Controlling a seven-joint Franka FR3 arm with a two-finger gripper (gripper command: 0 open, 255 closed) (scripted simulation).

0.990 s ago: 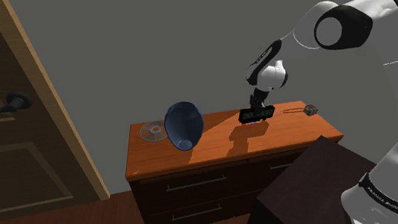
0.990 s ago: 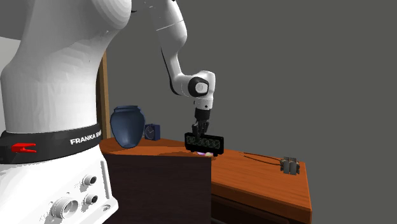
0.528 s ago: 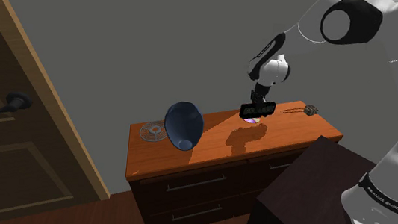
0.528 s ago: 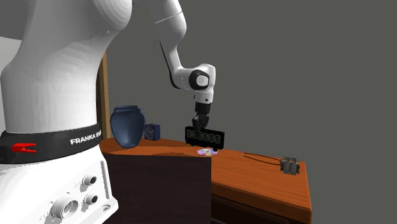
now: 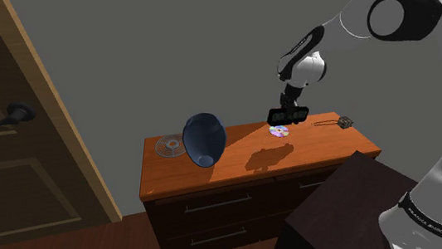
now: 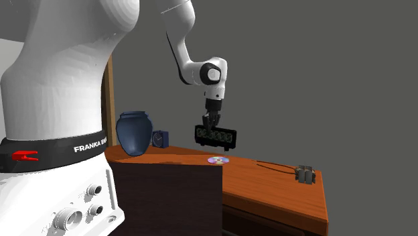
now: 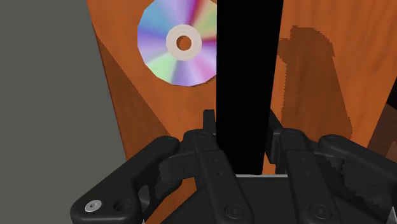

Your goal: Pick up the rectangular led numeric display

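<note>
You've raised the pincer (image 5: 286,107) higher than a second ago, well clear of the counter (image 5: 231,175) beneath it. A blue vase (image 5: 204,139) sits well off to its side. The pincer clasps the black LED display (image 5: 288,115), which hangs just under it; a rainbow disc (image 5: 279,131) lies directly below

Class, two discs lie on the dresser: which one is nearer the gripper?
The rainbow-coloured disc, just below the gripper and the display it holds; the grey disc lies farther off, beside the blue vase.
</note>
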